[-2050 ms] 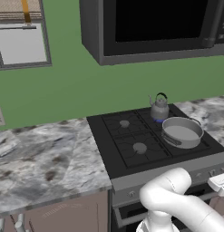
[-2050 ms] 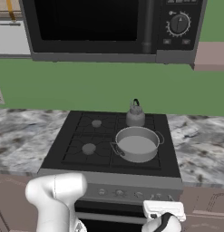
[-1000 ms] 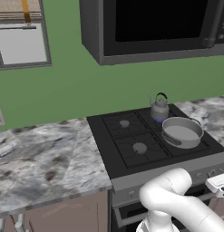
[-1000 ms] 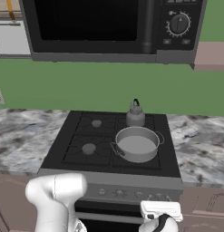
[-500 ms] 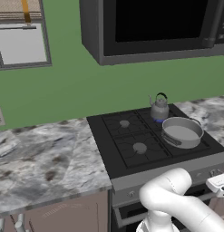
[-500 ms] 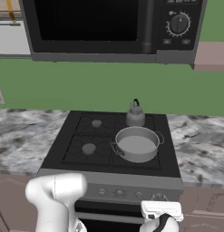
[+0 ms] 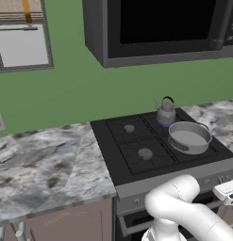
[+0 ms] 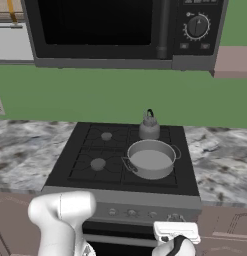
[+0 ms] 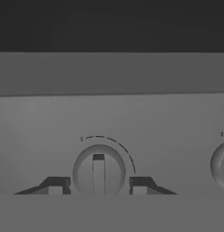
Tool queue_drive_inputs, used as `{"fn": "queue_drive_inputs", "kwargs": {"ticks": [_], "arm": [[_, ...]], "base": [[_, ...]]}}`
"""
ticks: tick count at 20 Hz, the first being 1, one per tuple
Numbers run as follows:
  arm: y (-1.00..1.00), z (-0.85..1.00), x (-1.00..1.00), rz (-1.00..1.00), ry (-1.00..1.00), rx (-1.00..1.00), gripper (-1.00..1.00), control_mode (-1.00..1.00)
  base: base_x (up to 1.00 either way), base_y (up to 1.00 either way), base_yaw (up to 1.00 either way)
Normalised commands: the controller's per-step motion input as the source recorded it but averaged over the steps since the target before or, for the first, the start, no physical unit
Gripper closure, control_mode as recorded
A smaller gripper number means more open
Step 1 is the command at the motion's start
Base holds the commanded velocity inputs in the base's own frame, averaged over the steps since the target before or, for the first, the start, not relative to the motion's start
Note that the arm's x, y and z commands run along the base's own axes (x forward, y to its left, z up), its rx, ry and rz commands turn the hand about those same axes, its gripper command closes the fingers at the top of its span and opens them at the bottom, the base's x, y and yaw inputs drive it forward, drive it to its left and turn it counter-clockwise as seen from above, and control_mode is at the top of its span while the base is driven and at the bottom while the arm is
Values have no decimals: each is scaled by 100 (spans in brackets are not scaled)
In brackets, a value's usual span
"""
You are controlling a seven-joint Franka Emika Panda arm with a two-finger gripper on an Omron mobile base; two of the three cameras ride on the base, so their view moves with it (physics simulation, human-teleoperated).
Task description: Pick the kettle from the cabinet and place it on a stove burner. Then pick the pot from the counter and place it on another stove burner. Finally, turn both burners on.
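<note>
The grey kettle (image 7: 166,113) (image 8: 149,127) stands on the back right stove burner. In front of it, the wide pot (image 7: 188,137) (image 8: 151,159) sits on the front right burner. My gripper (image 9: 99,185) is low at the stove's front panel. Its two fingertips (image 9: 55,185) stand open on both sides of a round grey knob (image 9: 99,167), whose pointer stands upright in the hand view. The white hand (image 8: 176,232) (image 7: 228,190) shows just before the knob row. The mauve cabinet (image 8: 233,61) is at the upper right.
The two left burners (image 7: 129,128) (image 8: 98,163) are bare. A second knob (image 9: 221,165) lies to the right of the one between the fingertips. The marbled counter (image 7: 42,160) (image 8: 220,160) flanks the stove, and a black microwave (image 8: 120,30) hangs above it.
</note>
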Motion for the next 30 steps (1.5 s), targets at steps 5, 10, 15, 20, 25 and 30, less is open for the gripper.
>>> {"fn": "queue_drive_inputs", "kwargs": {"ticks": [5, 10, 15, 20, 25, 30], "arm": [[0, -1, 0, 4, 0, -11, 100, -100], [0, 0, -4, 2, 0, -17, 100, -100], [0, 0, -4, 2, 0, -21, 100, -100], [0, 1, -7, 3, 0, -24, 100, -100], [0, 9, -11, 1, 0, -28, 100, -100], [0, 6, -11, 0, 0, -29, 100, -100]], "base": [[0, 0, 0], [0, 0, 0], [0, 0, 0], [0, 0, 0], [0, 0, 0], [0, 0, 0]]}}
